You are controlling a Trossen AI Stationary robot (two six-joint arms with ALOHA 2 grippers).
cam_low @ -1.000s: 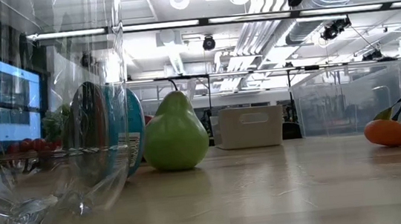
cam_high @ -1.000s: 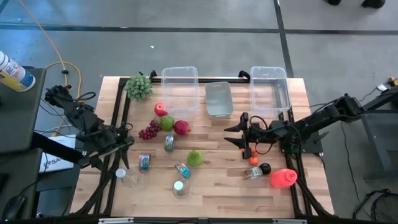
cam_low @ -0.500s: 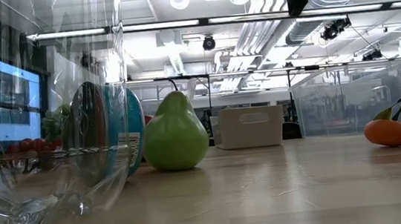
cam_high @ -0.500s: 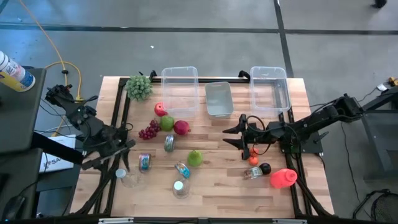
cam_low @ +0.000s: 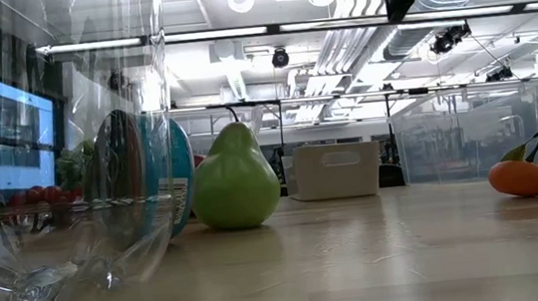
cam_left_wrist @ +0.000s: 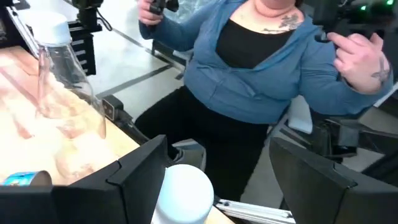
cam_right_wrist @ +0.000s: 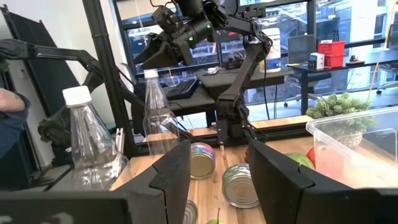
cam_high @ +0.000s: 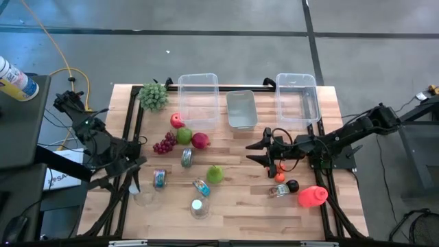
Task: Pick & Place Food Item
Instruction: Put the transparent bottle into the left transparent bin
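Pear [cam_high: 215, 174] was judged the target, lying ahead of and below the right gripper [cam_high: 252, 152], whose fingers were held partly apart, empty. Approach seemed unfinished; lowering over the fruit would be required. The left gripper [cam_high: 134, 168] was moving, open, near a bottle [cam_high: 134, 194].

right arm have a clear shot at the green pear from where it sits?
Probably yes. The right gripper hovers open, pointing toward the pear, and only bare table lies between them. The nearest can stands beyond the pear.
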